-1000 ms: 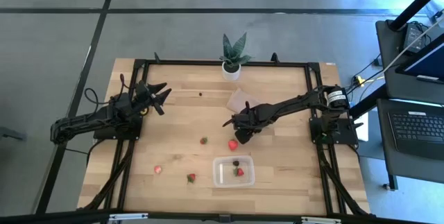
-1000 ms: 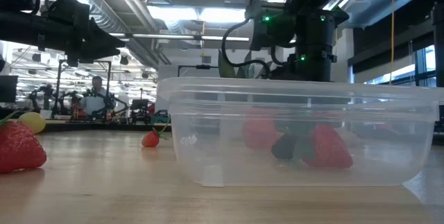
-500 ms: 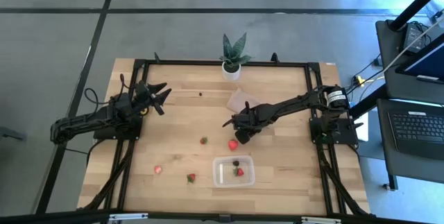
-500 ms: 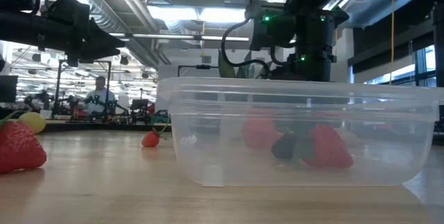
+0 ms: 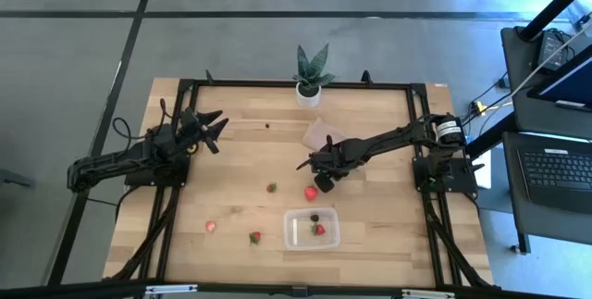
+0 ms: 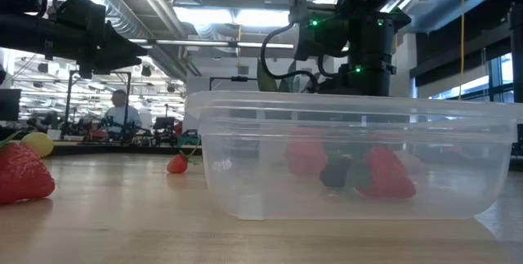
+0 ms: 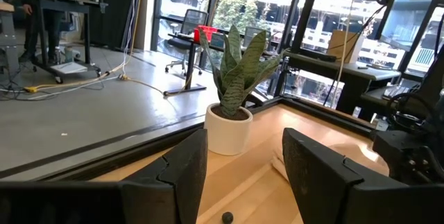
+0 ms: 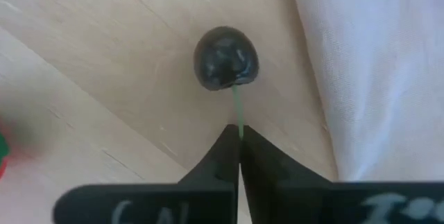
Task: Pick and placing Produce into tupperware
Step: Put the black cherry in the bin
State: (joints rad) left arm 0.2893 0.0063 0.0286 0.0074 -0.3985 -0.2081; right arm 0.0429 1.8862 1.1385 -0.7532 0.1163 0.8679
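From above, the right pincer (image 5: 313,167) is reaching to the middle of the worktop (image 5: 240,165) near a loose strawberry (image 5: 310,193), while the tupperware (image 5: 312,230) is lying at the front edge holding one strawberry and a dark berry; the left pincer (image 5: 211,128) is waiting over the left rear, fingers parted and gripping nothing. In the right wrist view, the right pincer is clenching the thin green stem of a dark cherry (image 8: 225,58) beside a pale sheet (image 8: 388,64)
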